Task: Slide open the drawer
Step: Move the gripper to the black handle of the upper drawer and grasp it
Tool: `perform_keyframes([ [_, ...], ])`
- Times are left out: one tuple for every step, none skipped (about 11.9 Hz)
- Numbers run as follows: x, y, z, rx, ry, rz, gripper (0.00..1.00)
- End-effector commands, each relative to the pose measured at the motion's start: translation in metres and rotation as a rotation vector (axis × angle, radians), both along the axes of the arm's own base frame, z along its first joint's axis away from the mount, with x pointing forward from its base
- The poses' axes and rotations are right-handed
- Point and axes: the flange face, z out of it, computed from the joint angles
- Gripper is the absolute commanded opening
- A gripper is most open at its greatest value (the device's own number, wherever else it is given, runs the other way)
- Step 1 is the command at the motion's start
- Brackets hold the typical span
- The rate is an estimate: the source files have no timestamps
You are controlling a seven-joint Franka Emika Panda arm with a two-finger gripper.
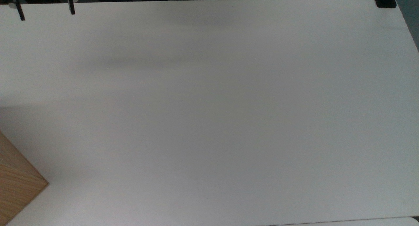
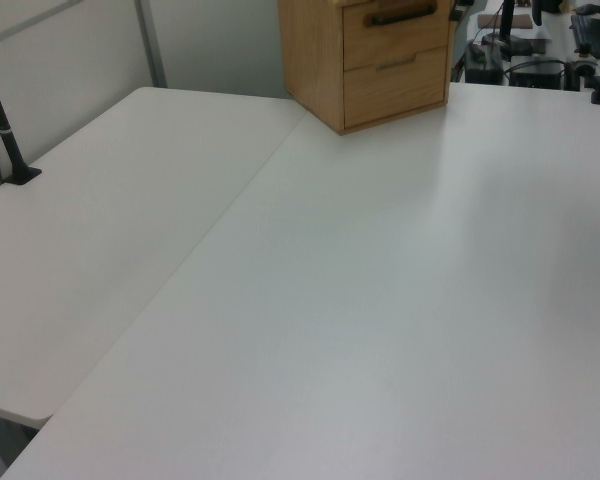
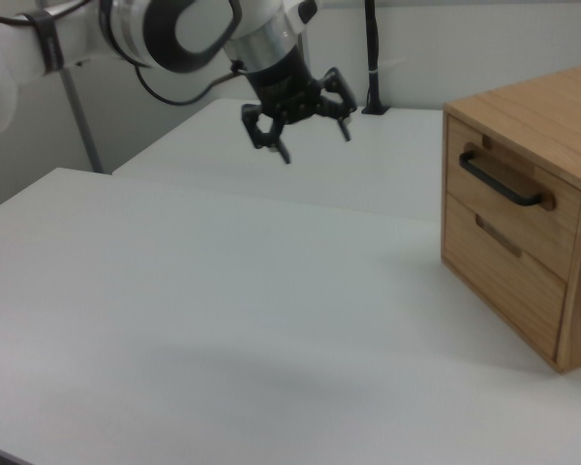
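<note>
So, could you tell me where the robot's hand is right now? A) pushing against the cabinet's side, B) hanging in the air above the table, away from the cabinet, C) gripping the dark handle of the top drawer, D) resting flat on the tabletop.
B: in the right view the hand hangs open above the table, well to the right view's left of the cabinet, and the drawer with its dark handle is shut and untouched.
</note>
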Motion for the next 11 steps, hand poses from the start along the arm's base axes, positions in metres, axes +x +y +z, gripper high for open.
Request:
perform_keyframes([
  [0.036, -0.009, -0.025, -0.172, -0.084, 0.139, 1.0],
  [0.042, -0.014, -0.03, -0.229, -0.092, 0.174, 1.0],
  [0.048, -0.021, -0.038, -0.294, -0.09, 0.212, 0.98],
  [0.05, -0.03, -0.041, -0.337, -0.091, 0.23, 0.97],
  [0.055, -0.039, -0.047, -0.405, -0.105, 0.269, 0.95],
  [0.06, -0.046, -0.054, -0.438, -0.118, 0.287, 0.95],
  [0.065, -0.053, -0.06, -0.469, -0.138, 0.3, 0.93],
  [0.07, -0.059, -0.069, -0.501, -0.152, 0.319, 0.91],
  [0.075, -0.072, -0.083, -0.54, -0.179, 0.33, 0.87],
  [0.078, -0.08, -0.092, -0.559, -0.203, 0.33, 0.86],
  [0.081, -0.088, -0.105, -0.575, -0.215, 0.334, 0.86],
])
